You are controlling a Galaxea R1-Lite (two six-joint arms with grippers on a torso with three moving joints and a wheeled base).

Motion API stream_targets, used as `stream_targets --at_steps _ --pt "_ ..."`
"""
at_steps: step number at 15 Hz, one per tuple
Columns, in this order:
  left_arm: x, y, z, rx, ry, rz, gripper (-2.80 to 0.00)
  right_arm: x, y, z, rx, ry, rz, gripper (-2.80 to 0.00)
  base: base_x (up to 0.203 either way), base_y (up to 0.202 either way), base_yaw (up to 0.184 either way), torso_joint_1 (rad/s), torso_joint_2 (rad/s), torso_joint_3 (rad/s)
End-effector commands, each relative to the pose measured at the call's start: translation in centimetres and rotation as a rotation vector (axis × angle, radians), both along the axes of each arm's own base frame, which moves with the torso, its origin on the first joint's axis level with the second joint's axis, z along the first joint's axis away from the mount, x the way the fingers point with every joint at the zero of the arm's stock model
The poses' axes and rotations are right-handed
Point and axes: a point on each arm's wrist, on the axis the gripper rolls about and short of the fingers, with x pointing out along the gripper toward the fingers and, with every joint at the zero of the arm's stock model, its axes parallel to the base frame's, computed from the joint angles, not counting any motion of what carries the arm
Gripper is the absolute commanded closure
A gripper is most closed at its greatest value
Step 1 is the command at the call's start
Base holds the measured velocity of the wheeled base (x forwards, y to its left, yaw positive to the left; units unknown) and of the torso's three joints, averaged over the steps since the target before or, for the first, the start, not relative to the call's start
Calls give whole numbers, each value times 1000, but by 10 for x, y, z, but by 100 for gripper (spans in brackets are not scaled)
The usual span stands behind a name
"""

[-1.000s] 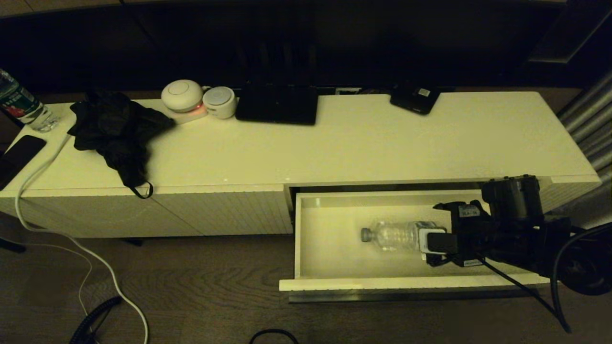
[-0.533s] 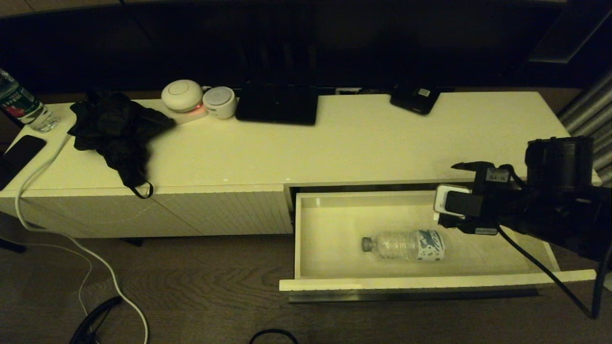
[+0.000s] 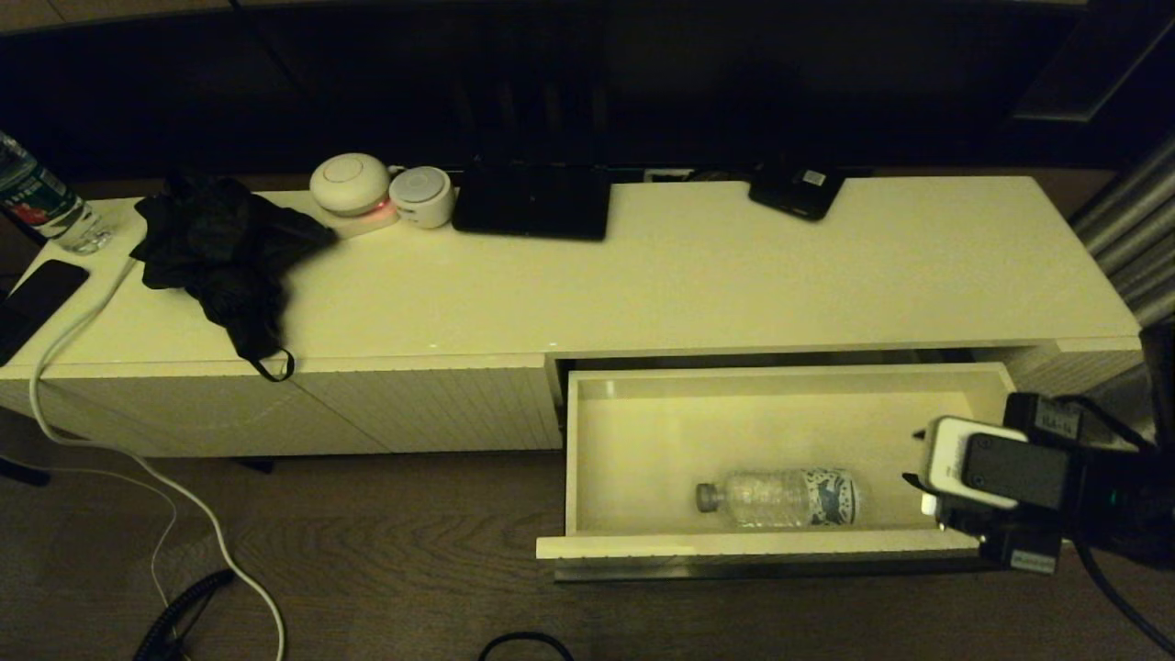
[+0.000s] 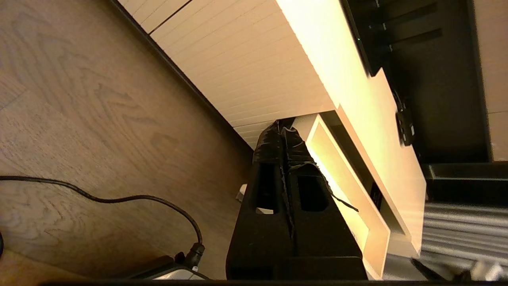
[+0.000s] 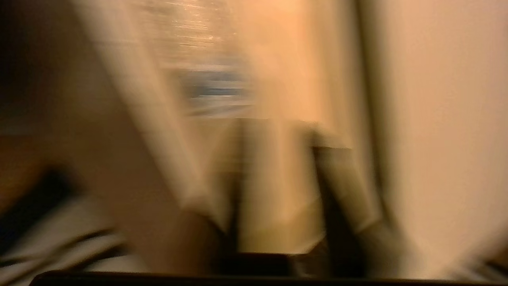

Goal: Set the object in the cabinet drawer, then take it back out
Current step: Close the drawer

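The small clear bottle [image 3: 780, 498] with a grey cap and blue-and-white label lies on its side in the open drawer [image 3: 734, 546], close behind the front panel, cap pointing left. The drawer's dark handle bar [image 3: 780, 569] runs under its front edge. My right gripper [image 3: 913, 459] hovers at the drawer's right end, to the right of the bottle and apart from it; in the smeared right wrist view its two dark fingers [image 5: 337, 198] stand apart with nothing between them. My left gripper [image 4: 279, 135] is shut and empty, parked low beside the cabinet.
On the cabinet top [image 3: 734, 275] are a black cloth [image 3: 220, 248], two round white devices [image 3: 349, 184], a black box [image 3: 532, 202] and a black gadget [image 3: 797, 191]. A dark-labelled bottle [image 3: 37, 197] and a phone [image 3: 37, 294] sit far left. A white cable [image 3: 119, 441] trails over the floor.
My right gripper let go of the bottle, rose out of the drawer, then swung right and toward the drawer's front. The bottle rolled toward the front panel.
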Motion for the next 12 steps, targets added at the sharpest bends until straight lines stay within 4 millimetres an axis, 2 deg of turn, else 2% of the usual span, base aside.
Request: stream_targets --at_steps 1,7,12 --pt "0 0 0 -6 -2 0 0 -29 2 -15 64 76 67 0 0 0 0 0 0 0" --pt "0 0 0 -6 -2 0 0 -27 9 -69 22 332 106 0 0 0 0 0 0 0" --pt "0 0 0 -6 -2 0 0 -16 12 -88 -19 409 87 0 0 0 0 0 0 0"
